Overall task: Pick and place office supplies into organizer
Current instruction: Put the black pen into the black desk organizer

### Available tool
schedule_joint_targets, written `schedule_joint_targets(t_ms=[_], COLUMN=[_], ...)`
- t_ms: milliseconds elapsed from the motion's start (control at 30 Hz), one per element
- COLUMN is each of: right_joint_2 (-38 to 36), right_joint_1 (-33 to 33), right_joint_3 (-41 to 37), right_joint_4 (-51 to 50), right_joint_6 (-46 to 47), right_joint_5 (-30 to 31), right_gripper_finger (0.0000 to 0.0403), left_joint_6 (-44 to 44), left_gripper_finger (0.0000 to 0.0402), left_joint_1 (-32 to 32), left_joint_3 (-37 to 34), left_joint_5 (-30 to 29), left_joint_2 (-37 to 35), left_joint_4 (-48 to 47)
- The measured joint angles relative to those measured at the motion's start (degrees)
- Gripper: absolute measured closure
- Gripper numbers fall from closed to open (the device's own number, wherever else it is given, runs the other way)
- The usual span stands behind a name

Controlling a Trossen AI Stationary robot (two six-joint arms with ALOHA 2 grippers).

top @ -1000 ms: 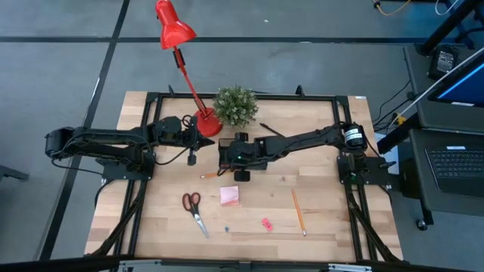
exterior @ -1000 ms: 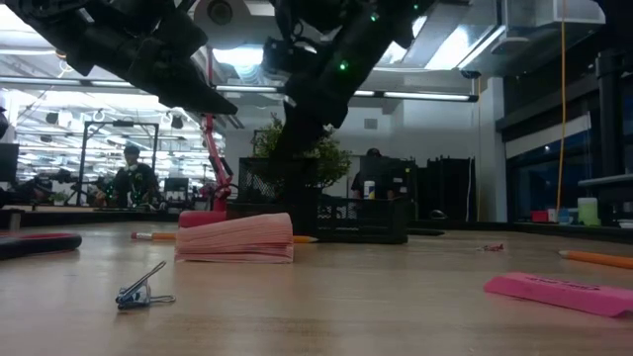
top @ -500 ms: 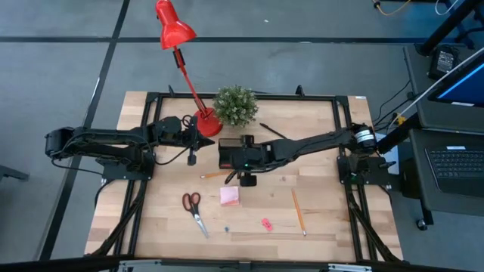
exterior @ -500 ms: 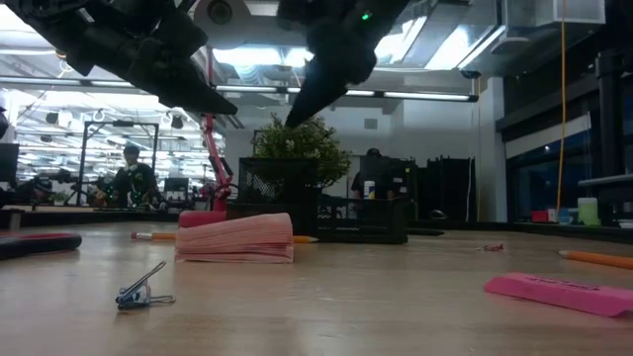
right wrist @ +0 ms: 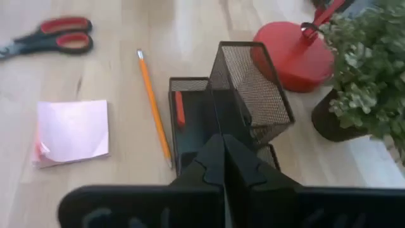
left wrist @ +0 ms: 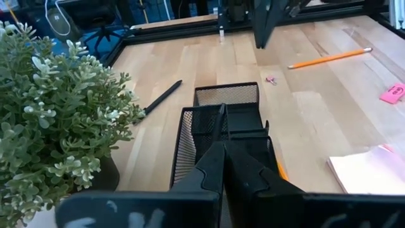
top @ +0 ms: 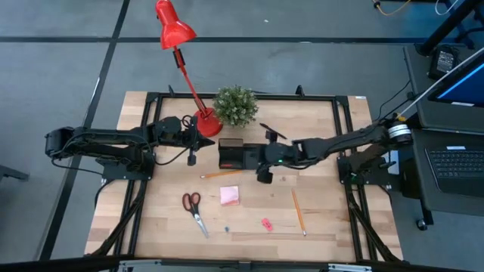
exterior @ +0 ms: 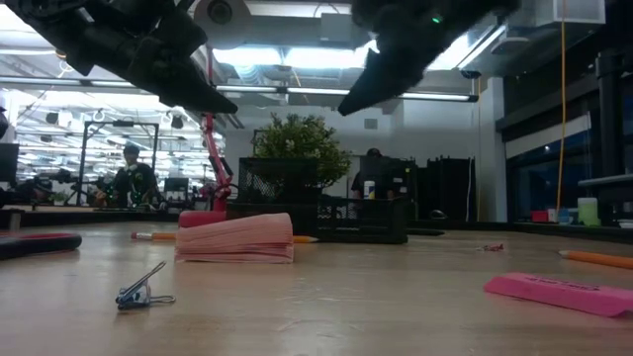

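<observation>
On the wooden table (top: 325, 219), near its middle, the organizer (top: 231, 154) sits; the right gripper (top: 262, 172) hovers above it, fingers pressed together, empty; the left gripper (top: 192, 148) likewise closed, empty.

A wooden table (top: 318, 219) stands on a grey floor (top: 60, 68) crossed by dark lines. Beside the table, a dark desk (top: 446, 162) carries a laptop (top: 457, 162). Across the room, ceiling lights (exterior: 287, 59) glow over a workshop with racks (exterior: 94, 148) and a person (exterior: 132, 178) standing far behind.
</observation>
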Motion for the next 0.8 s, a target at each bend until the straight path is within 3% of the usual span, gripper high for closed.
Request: schedule_joint_targets(t_ms=[167,400,800], right_joint_2=[-6.9,-15.1,-17.8], right_joint_1=[0.0,0.0,-8.2], right_joint_3=[-9.1,-15.1,-21.6], right_joint_4=[8.4,9.6,10.2], right_joint_6=[0.8,2.4,11.4], right_joint_5=[0.0,0.9,2.5], right_gripper_finger=[0.0402,0.0401,0.0400], left_joint_6=[0.0,-2.0,-1.1], left_gripper_finger=[0.0399,0.0399,0.0399], left_joint_1=[-0.4,-0.5,-0.6], left_joint_3=[0.0,0.0,0.0], left_joint_5=[0.1,0.1,0.1], left_joint_2=[0.0,0.0,0.0], left_joint_4=[0.0,-0.1,-1.7])
